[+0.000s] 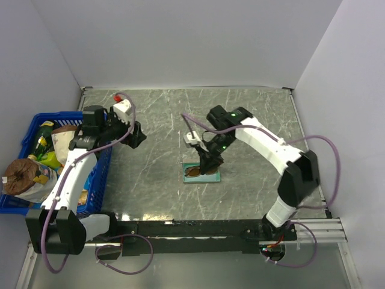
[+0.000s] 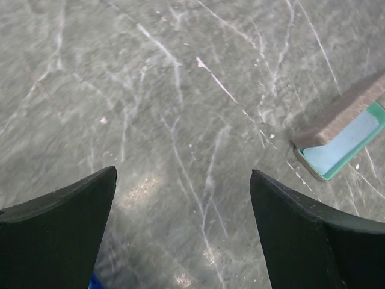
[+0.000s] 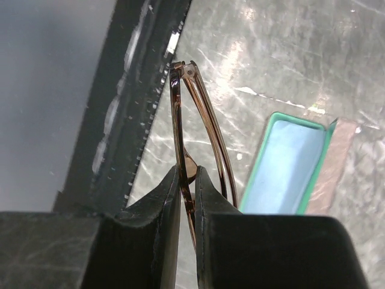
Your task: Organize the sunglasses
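Brown-framed sunglasses (image 3: 207,138) hang pinched in my right fingers (image 3: 157,232), off the counter (image 2: 180,90) near the open case (image 3: 289,118), whose teal lining holds a light blue cloth (image 3: 283,168); I judge the next move is to lower them flat inside, while my left fingers (image 2: 60,235) hover spread wide.

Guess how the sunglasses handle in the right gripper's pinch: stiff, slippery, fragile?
The sunglasses look light and somewhat springy: thin, slim frame. Probably apt to pivot or slip, as the right gripper pinches one narrow glossy strip. Likely fragile; avoid squeezing harder.
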`<state>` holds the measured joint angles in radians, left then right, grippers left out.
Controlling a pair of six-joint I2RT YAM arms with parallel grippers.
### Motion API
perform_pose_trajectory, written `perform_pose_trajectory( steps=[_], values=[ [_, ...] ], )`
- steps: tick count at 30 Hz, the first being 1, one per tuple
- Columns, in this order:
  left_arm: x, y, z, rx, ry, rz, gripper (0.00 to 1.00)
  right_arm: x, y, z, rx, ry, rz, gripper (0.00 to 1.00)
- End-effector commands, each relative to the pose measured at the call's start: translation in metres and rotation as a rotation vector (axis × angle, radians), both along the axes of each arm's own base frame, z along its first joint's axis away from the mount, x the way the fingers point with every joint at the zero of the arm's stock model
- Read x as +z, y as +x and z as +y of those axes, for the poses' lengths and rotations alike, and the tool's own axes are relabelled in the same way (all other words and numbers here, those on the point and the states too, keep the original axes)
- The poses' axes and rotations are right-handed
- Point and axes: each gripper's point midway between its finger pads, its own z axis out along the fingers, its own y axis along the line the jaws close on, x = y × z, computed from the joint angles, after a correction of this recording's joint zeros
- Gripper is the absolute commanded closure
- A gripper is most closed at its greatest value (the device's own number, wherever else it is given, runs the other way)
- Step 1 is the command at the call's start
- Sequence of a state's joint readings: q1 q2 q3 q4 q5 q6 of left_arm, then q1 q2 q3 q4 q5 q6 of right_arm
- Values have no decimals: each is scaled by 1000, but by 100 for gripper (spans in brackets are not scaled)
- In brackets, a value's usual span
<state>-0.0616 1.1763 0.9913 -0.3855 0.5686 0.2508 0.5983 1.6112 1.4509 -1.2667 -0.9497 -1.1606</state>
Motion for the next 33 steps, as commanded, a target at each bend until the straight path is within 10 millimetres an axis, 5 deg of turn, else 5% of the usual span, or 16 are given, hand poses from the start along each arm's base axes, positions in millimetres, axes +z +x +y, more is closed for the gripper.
perform_pose_trajectory(
  steps=[1,21,33],
  values=[
    [17,-6,13,75,-61,-27,4,-5,-8,-7,59,-154,89,100],
    [10,-16,21,92,-75,-71,4,-91,-1,-7,-60,-466,229,100],
    [4,-20,17,64,-86,-55,4,-111,25,1,-154,-492,159,100]
  ],
)
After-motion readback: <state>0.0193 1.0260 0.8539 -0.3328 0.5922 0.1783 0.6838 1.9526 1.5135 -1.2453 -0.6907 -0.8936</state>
